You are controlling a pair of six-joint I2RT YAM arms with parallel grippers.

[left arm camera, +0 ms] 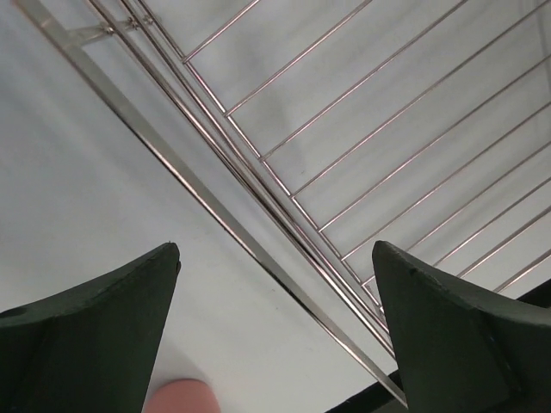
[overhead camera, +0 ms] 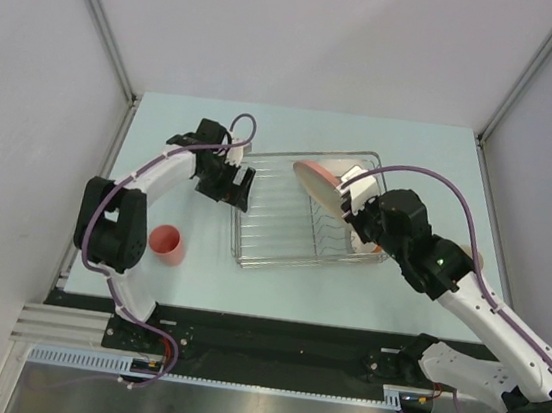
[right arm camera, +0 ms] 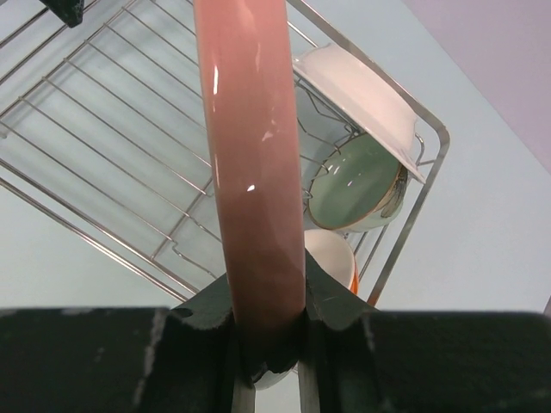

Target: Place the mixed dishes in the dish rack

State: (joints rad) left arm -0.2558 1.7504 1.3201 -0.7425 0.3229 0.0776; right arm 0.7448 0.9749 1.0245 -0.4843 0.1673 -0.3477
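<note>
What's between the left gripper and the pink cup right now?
Only bare table lies between the left gripper and the cup, as the top view shows. The rack has its edge at the gripper itself, not in that stretch.

The dish rack (overhead camera: 270,216) is thin polished metal wire, brightly reflective. The pink plate (right arm camera: 250,172) and the pale green bowl (right arm camera: 353,185) are glossy and glazed. The worktop (overhead camera: 413,153) looks smooth and matt. The left hand (left arm camera: 275,249) has dull black plastic fingers (left arm camera: 86,335).

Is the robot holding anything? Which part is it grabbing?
The right gripper pinches the pink plate by its rim, edge-on. The left gripper is open and holds nothing.
</note>
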